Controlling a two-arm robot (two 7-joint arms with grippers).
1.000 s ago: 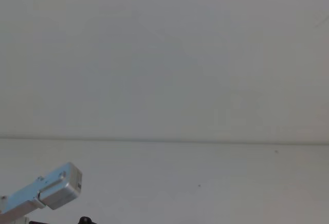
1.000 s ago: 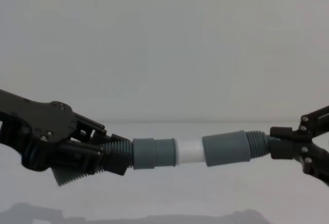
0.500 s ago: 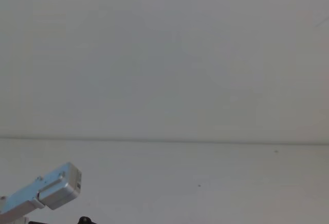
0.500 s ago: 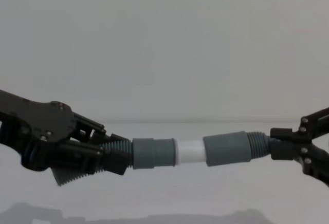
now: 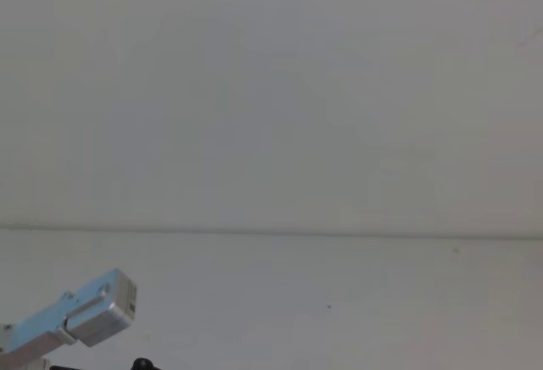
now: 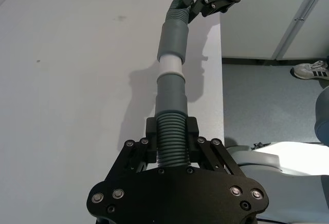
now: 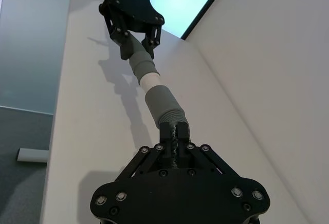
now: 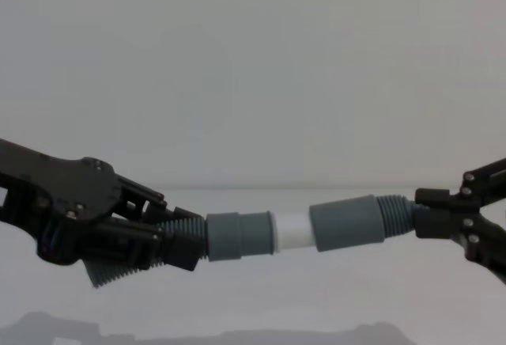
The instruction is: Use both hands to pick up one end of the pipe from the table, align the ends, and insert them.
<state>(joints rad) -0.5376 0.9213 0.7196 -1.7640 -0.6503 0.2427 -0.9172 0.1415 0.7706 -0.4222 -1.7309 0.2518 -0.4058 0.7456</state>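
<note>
Above the white table (image 8: 261, 305), the dark grey ribbed pipe (image 8: 178, 238) hangs between both grippers. My left gripper (image 8: 170, 246) is shut on the ribbed hose just behind one cuff (image 8: 237, 236). My right gripper (image 8: 433, 220) is shut on the hose behind the other cuff (image 8: 348, 222). The white tip (image 8: 292, 232) spans the gap, its far end inside the right-hand cuff, and the two ends lie nearly in line. In the left wrist view my left gripper (image 6: 171, 141) grips the ribs, the white tip (image 6: 169, 66) beyond. In the right wrist view my right gripper (image 7: 174, 135) clamps the hose below its cuff (image 7: 160, 103).
A pale grey wall (image 8: 253, 68) rises behind the table. The table's edge (image 6: 222, 80) drops to the floor beside the joined cuffs in the left wrist view. A silver arm segment (image 5: 93, 306) sits at the lower left of the head view.
The right gripper has risen slightly and nudged its cuff a little toward the left one, so the visible white band is marginally shorter. The left gripper has barely moved.
</note>
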